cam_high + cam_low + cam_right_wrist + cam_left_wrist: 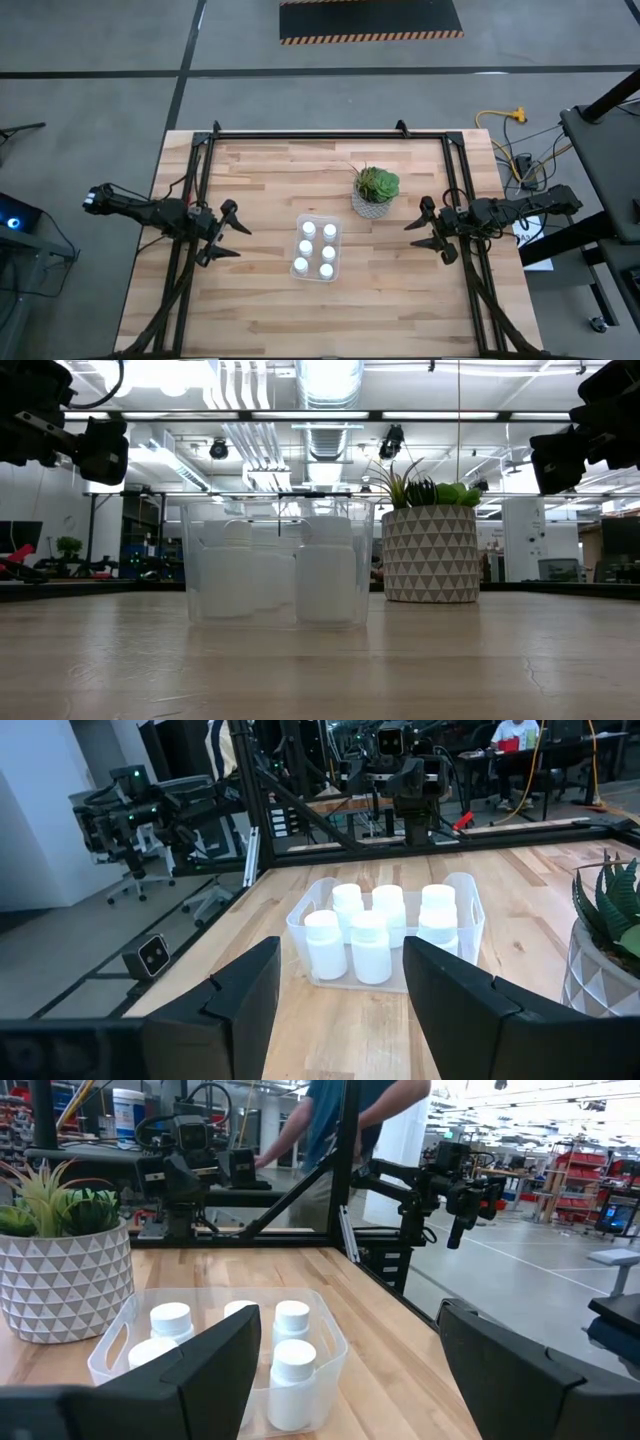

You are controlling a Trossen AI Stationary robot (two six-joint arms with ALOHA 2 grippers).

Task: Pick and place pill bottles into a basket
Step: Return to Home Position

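Six pill bottles [305, 247]: white, white-capped, upright in two rows of three, all inside the basket.
Basket [318, 216]: clear rectangular tub with rounded corners, near the middle of the wooden table [400, 300], long side running near to far; walls see-through enough to show the bottles from table height.
Left gripper [244, 242]: raised off the tabletop at the left, apart from the basket, fingers spread wide and empty, tips aimed right toward the tub.
Right gripper [410, 237]: mirrored at the right, off the tabletop, fingers parted with nothing between them, tips aimed left; near the right side of the potted succulent.
Potted succulent [377, 185]: green rosette in a grey pot with a white triangle pattern, just beyond the basket's far right corner, close beside it but not touching.
Arms: both dark, reaching in over the table's left and right edges, above the black frame [330, 133].
Person [318, 1115]: in a teal top, standing in the room beyond the table, seen from the left wrist.
Floor: grey concrete around the table, yellow cable [500, 118] at the far right.
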